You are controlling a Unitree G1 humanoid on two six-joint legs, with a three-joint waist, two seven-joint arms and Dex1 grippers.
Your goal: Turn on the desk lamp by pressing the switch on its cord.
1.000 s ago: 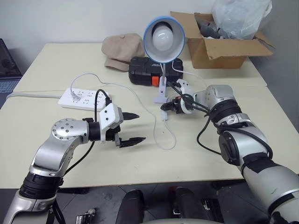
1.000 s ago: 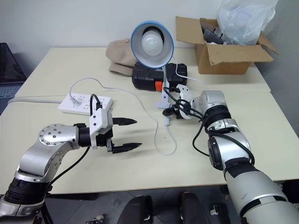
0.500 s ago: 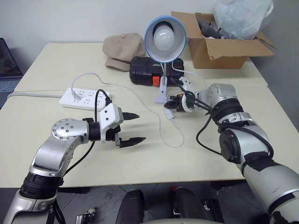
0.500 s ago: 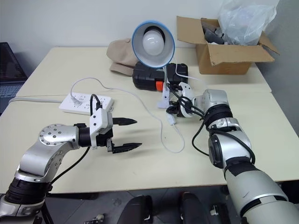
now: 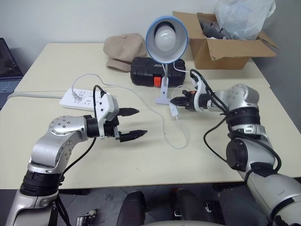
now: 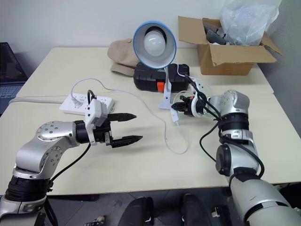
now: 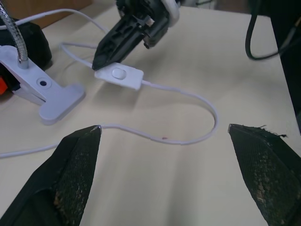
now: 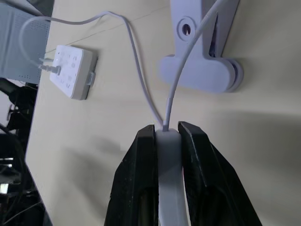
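The desk lamp [image 5: 165,40] stands on its white clip base [image 5: 163,97] at the table's middle, blue shade facing me, and its bulb shows no glow. My right gripper [image 5: 176,102] reaches in from the right, just right of the clip, and is shut on the white switch [image 8: 168,179]. The switch [image 7: 118,75] hangs just above the tabletop. From it the thin white cord [image 7: 214,115] loops over the table toward me. My left gripper [image 5: 141,122] hovers open to the left of the loop, holding nothing.
A white power strip [image 5: 82,97] lies at the left. Behind the lamp are a black case [image 5: 150,73] and a beige cap [image 5: 124,49]. A cardboard box [image 5: 221,52] with a plastic bag [image 5: 242,16] stands at the back right.
My right gripper closed on the switch, then drew it up and to the right. The cord loop shifted right with it. My left gripper stayed open and rolled slightly.
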